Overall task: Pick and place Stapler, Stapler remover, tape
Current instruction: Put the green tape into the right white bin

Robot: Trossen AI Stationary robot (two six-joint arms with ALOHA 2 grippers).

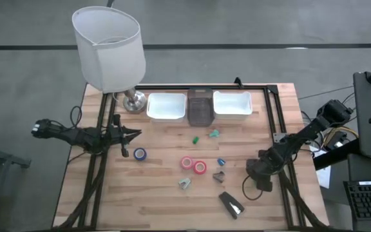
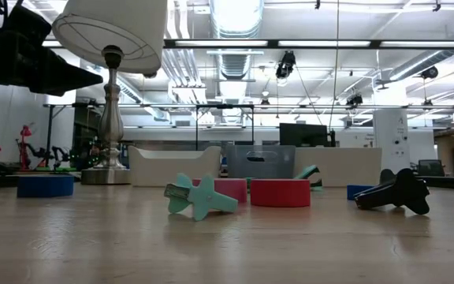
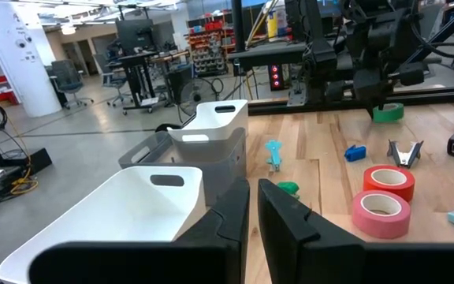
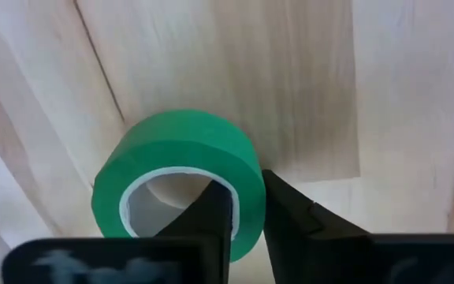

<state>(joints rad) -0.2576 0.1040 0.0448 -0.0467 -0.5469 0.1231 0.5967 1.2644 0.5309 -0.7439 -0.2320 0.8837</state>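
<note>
Right gripper (image 4: pixel 247 213) pinches the wall of the green tape roll (image 4: pixel 184 170) on the table (image 1: pixel 166 200).
One finger sits inside the ring, one outside; that thin, off-centre bite could let the roll swing or slip free on the lift. Left gripper (image 3: pixel 252 217) waits near the white bin (image 3: pixel 124 209), narrow and empty.
</note>
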